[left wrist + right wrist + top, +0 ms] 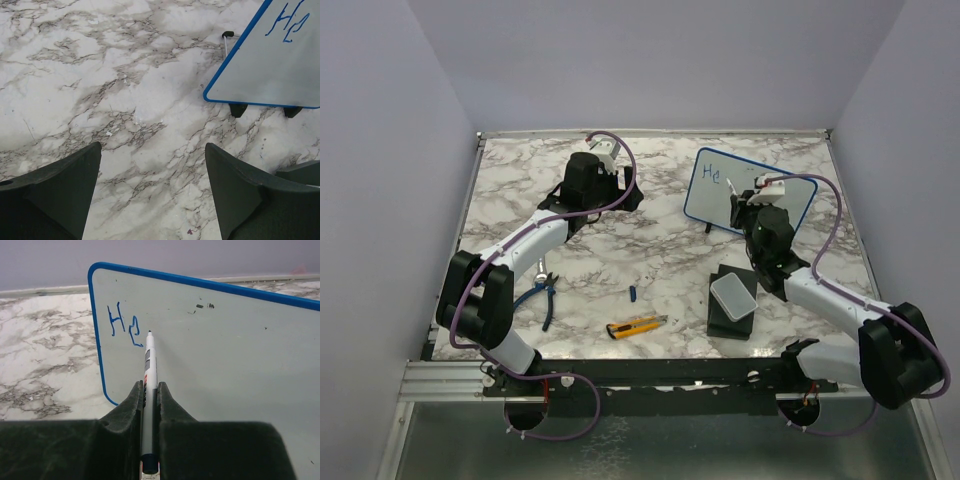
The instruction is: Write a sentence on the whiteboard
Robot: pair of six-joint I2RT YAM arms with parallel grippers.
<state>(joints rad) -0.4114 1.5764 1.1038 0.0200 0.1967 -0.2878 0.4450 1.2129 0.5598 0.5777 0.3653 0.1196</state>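
At the far right of the table [75, 75], the whiteboard [225, 350] is stood up, blue letters [122, 325] written near its top left. A marker [149, 365] is pinched by the right claw [148, 390], tip by the letters. The left claw [152, 147] is spread wide

Spread left claw [152, 148] near whiteboard [270, 65]

- Marble-patterned worktop [660, 265]: rectangular, white, veined in grey and brown.
- Shut in on three sides by a plain, pale lilac-grey back wall [650, 60], left wall [380, 180] and right wall [910, 140].
- Thin pale metal strip [650, 131] along the worktop's far edge, at the foot of the back wall.
- Ribbed aluminium rail [440, 382] at the near left corner.
- Dull grey metal sheet [670, 445] below the near edge.
- Soft, even light; shadows faint.
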